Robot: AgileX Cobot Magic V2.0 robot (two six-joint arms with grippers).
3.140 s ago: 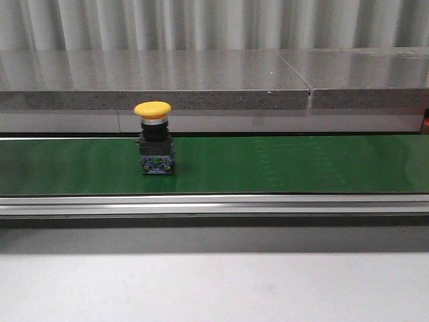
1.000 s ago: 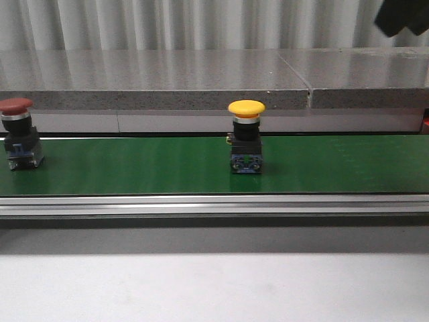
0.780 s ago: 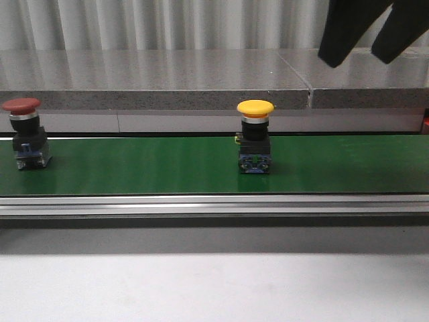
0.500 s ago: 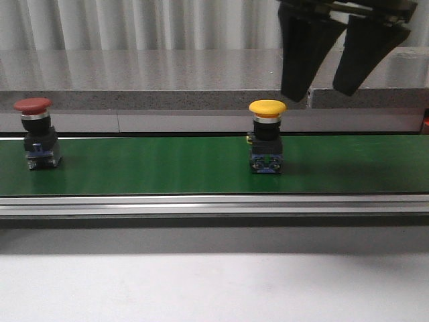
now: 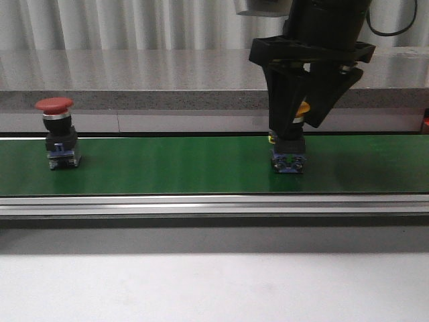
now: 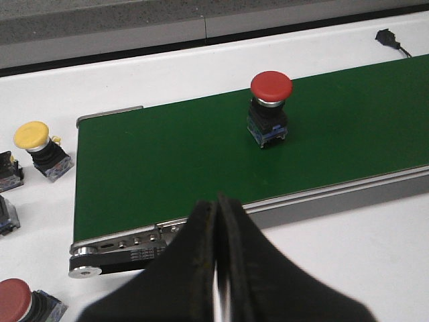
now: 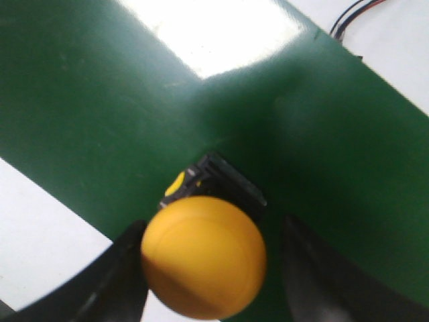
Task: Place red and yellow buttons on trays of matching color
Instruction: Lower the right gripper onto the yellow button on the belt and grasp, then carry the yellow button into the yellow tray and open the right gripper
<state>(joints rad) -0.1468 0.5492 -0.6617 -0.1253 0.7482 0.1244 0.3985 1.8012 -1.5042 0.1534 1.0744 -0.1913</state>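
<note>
Right hand [image 5: 295,115]: matte black throughout, two broad wedge-shaped fingers [image 5: 278,100] tapering downward from an angular black bracket. Black cable loops beside the arm housing above. Left hand [image 6: 218,268]: black, rubbery, tapered fingers.

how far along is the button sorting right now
Nothing looks sorted yet: no trays show in any view. In hand: the right claw straddles the yellow button on the green belt, fingers either side, not visibly closed. Left: lifting it to a tray, then the red button on the belt. The left claw is shut, empty.
</note>
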